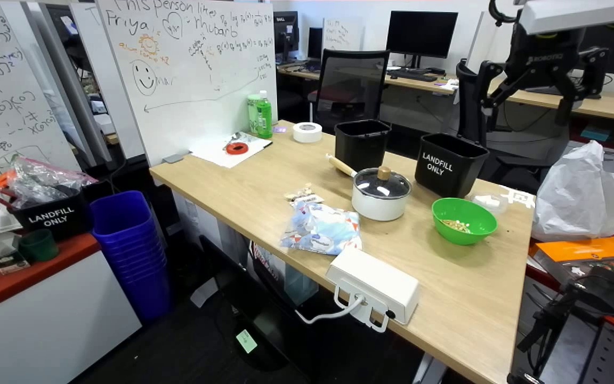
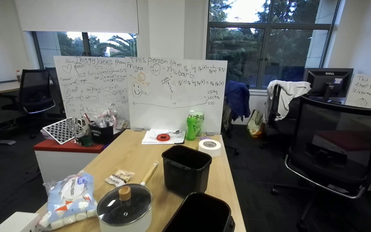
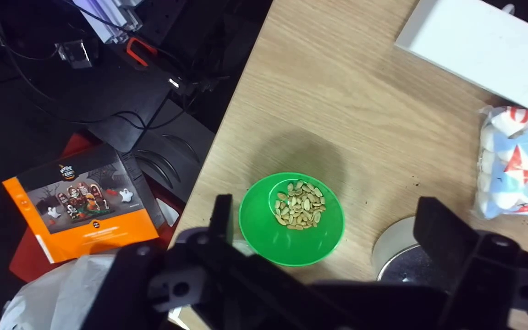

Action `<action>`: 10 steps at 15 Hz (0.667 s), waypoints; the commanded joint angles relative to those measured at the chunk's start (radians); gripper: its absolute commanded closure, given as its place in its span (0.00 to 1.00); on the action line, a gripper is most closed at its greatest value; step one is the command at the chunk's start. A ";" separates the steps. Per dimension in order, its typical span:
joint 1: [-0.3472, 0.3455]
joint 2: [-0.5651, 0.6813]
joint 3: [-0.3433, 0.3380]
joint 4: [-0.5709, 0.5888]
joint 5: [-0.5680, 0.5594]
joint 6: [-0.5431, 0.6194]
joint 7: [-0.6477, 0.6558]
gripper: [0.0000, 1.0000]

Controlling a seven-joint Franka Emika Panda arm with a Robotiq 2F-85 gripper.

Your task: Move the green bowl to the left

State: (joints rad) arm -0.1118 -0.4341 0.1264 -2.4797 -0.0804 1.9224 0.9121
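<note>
Gripper [image 3: 328, 220] nearest in wrist view, hanging above table [image 1: 264, 186], fingers [image 3: 222, 215] spread wide, released. Bowl [image 1: 475, 213], green, nuts [image 3: 301, 205] inside, sits upright on table's right part in an exterior view, lower than gripper and apart from it. Pot [image 1: 379, 209], lid [image 1: 373, 186] on, stands left of bowl, apart. LANDFILL bin [image 1: 448, 173] on bowl's far side; plain bin [image 1: 360, 146] on pot's far side. Bag [image 1: 322, 226] just beside pot on left, can't tell if touching; box [image 1: 379, 280] at near edge, just beside bag. Tape [image 1: 307, 136] at far end, green bottle [image 1: 264, 118] just left of it
</note>
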 commanded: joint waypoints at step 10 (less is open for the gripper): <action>-0.055 0.150 -0.143 -0.115 0.191 0.245 0.240 0.00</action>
State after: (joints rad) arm -0.1530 -0.3184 -0.0009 -2.5745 0.0655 2.1115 1.0974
